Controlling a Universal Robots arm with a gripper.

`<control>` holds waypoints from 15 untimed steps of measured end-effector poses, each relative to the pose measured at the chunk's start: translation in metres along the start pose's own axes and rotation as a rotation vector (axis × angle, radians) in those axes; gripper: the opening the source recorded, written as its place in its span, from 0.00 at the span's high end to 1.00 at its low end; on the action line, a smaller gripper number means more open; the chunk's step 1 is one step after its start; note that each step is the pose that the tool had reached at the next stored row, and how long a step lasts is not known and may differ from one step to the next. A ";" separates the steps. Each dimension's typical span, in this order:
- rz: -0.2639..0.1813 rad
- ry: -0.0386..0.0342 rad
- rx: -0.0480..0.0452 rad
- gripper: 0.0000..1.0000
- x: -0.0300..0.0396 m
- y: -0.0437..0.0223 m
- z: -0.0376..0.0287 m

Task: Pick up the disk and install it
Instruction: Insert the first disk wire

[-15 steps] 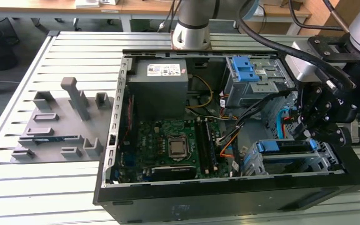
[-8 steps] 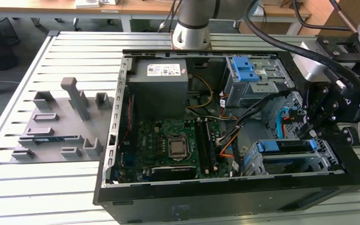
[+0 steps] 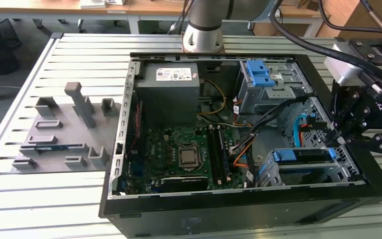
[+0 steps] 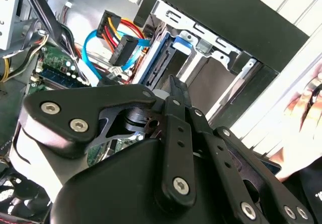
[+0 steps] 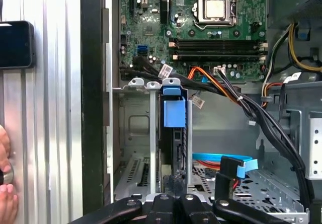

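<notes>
The disk (image 5: 173,128) is seen seated on edge in the lower drive cage (image 3: 307,167) of the open computer case (image 3: 121,149), the gripper (image 3: 350,137) is held just beside it, and the jaws are shut, so seating is best checked squarely.

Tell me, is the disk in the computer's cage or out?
In: the disk stands edge-up between the drive cage's metal walls, blue carrier showing, gripper close beside.
</notes>
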State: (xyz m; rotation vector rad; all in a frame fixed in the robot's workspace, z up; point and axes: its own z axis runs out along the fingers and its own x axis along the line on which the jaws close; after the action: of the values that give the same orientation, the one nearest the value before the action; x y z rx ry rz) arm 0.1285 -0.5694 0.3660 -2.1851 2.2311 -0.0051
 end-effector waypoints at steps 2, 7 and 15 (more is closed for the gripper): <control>0.000 0.0001 0.0000 0.89 -0.0019 0.0000 0.0000; 0.000 0.0001 0.0000 0.89 -0.0058 -0.0001 -0.0011; 0.000 0.0003 0.0000 0.89 -0.0144 0.0000 -0.0047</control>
State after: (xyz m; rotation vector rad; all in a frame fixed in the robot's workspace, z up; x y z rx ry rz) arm 0.1287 -0.5550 0.3708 -2.1851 2.2313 -0.0054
